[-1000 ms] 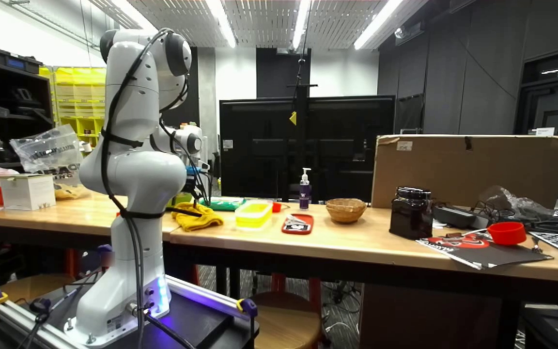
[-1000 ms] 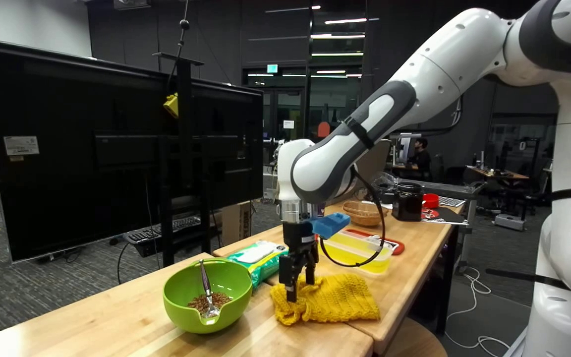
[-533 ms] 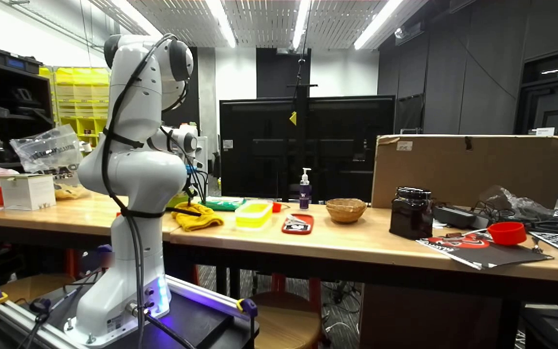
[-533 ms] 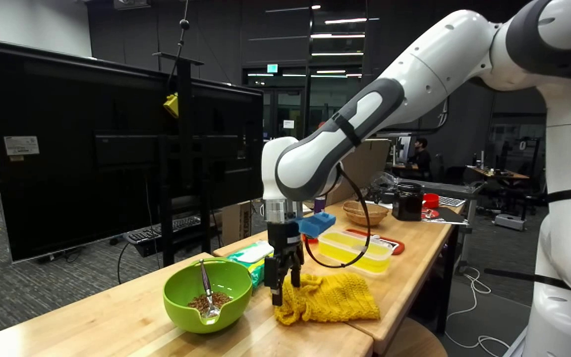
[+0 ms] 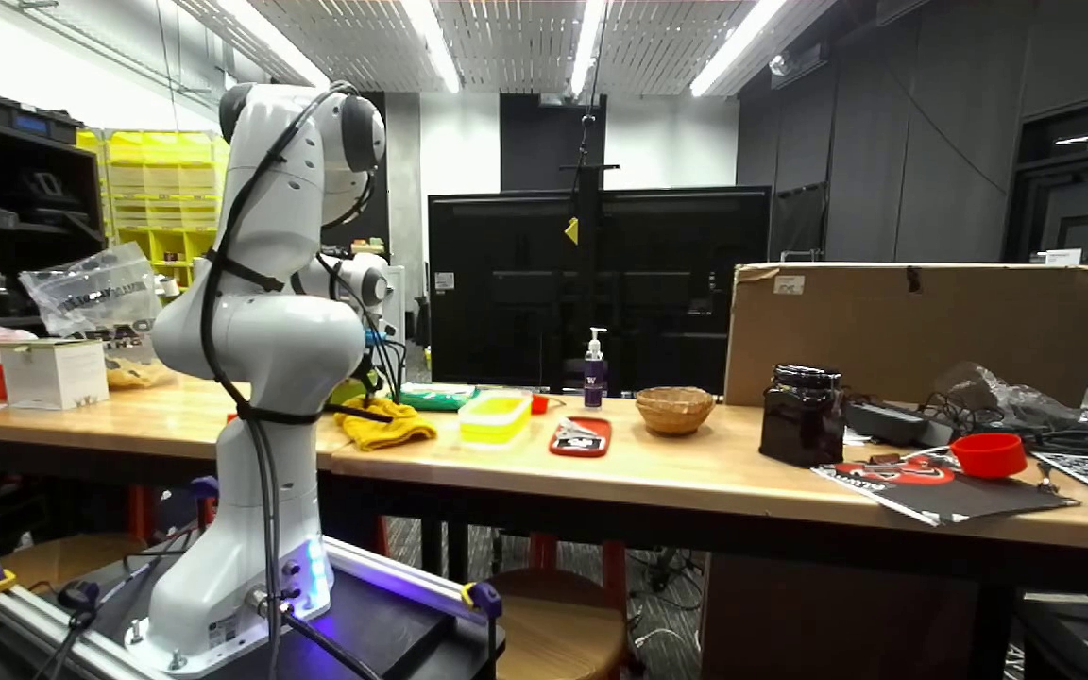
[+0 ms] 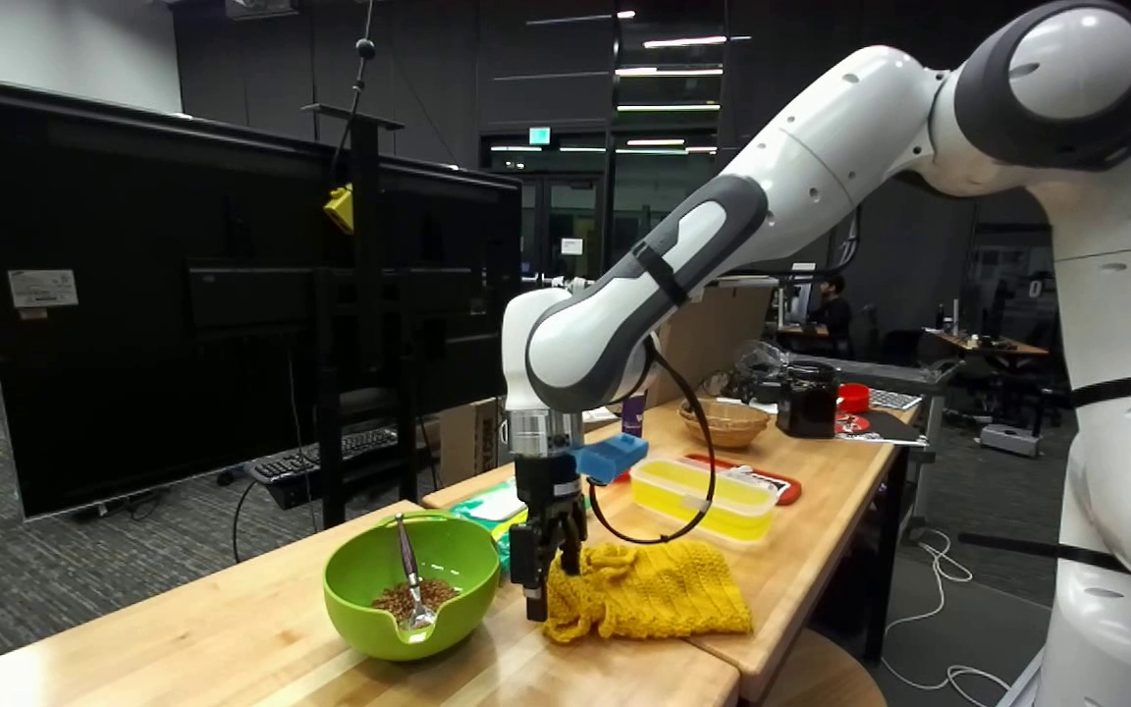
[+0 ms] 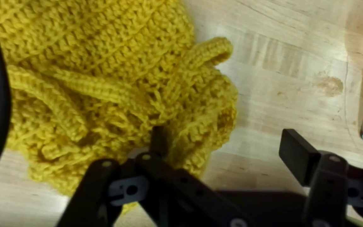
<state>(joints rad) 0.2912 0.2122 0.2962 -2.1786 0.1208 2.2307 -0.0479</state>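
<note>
One "W" to read on purple pump bottle (image 5: pixel 593 382). Spread at the hand (image 6: pixel 554 591), astride one end of yellow knitted cloth (image 6: pixel 669 594), lower center in an exterior view, near counter edge (image 6: pixel 813 565).

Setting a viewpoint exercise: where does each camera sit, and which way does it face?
Exterior view: robot's side of the table, facing across it; arm and base show.
Exterior view: near the green bowl, facing along the table; arm and end effector show.
Wrist view: over the yellow cloth, facing down; fingers show.
Both exterior views share the wicker basket.
</note>
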